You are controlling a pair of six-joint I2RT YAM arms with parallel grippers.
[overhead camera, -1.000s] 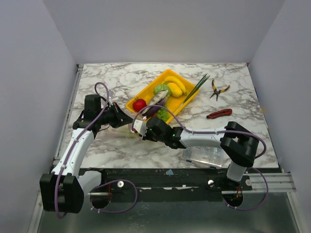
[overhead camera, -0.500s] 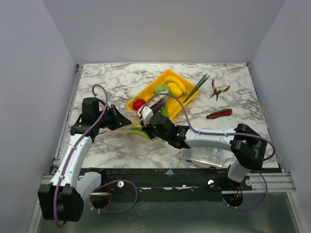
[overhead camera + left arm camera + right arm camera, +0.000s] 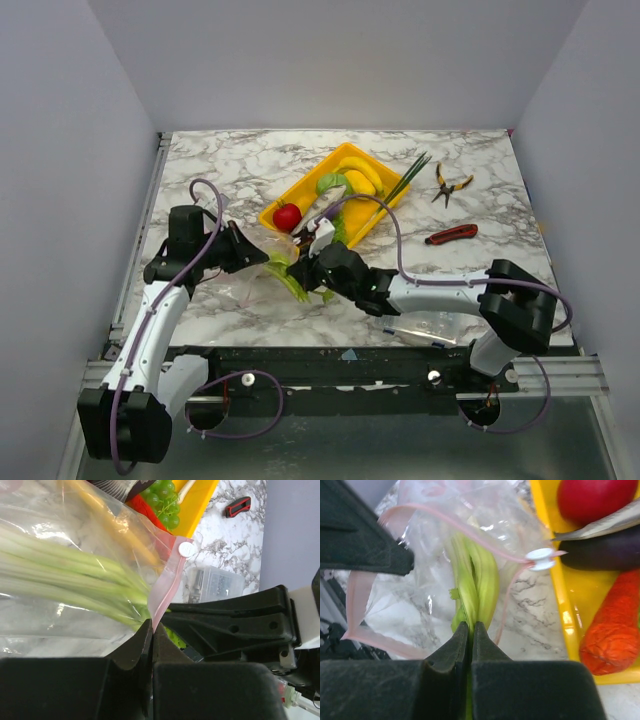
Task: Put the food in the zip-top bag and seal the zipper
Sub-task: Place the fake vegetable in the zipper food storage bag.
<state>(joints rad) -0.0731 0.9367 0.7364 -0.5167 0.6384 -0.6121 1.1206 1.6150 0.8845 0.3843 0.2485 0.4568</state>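
Pinching the zipper (image 3: pixel 165 587) at the low end of the mouth, the left gripper (image 3: pixel 151 627) has its fingers pressed together on the pink strip and holds that edge of the bag (image 3: pixel 50 615) off the table (image 3: pixel 220 170). The right gripper (image 3: pixel 471 630) is clamped on the near end of the celery (image 3: pixel 475 580), with the pale green stalks squeezed between its two fingers. The celery runs forward through the open loop of the zipper. The left wrist view shows its far part through the clear plastic, already inside the bag. A white slider (image 3: pixel 540 559) sits at the zipper's end nearest the tray (image 3: pixel 555 595), and the mouth gapes wide between the two pink edges. The bag lies just in front and to the left of the tray, between the two grippers, which sit close together. The tomato (image 3: pixel 288 216), bananas (image 3: pixel 362 178) and pepper (image 3: pixel 612 625) lie in the tray. The pliers (image 3: pixel 450 183) and knife (image 3: pixel 452 234) lie on the marble to the right of it, well apart from the bag. A clear box (image 3: pixel 430 325) sits at the near edge under the right arm.
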